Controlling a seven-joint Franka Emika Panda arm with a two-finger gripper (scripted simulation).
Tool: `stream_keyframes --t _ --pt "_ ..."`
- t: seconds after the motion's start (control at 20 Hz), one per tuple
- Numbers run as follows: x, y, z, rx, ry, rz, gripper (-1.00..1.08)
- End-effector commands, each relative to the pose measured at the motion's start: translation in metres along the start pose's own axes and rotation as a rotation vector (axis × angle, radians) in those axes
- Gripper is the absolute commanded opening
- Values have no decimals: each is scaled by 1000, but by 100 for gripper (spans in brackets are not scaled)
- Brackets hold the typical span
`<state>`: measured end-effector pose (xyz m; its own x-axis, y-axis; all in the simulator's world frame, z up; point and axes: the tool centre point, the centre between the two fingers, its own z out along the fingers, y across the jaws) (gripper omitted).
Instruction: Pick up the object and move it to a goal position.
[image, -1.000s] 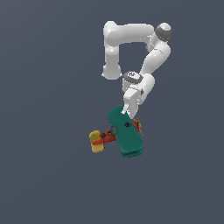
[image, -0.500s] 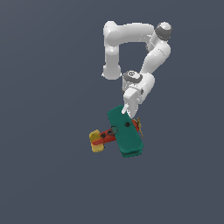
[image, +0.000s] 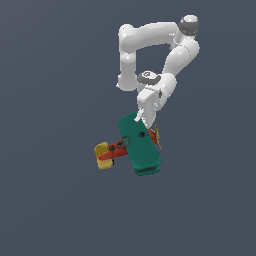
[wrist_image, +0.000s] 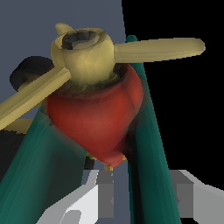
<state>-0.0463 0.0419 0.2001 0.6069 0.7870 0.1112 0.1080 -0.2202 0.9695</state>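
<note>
Biplane wheel visible beside nose.

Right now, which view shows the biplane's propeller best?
The wrist view: the tan propeller fills the frame, hub and two of three blades clear against the red nose. In the exterior view the propeller is only a thin tan sliver beside the teal wings, below the gripper.
</note>
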Motion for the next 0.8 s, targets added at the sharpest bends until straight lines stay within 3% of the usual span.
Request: stream_keyframes --t 0.0,0.75 --pt "-4 28 0 -2 -1 4 -100" --pt "-25 196 4 -2 -6 4 -100"
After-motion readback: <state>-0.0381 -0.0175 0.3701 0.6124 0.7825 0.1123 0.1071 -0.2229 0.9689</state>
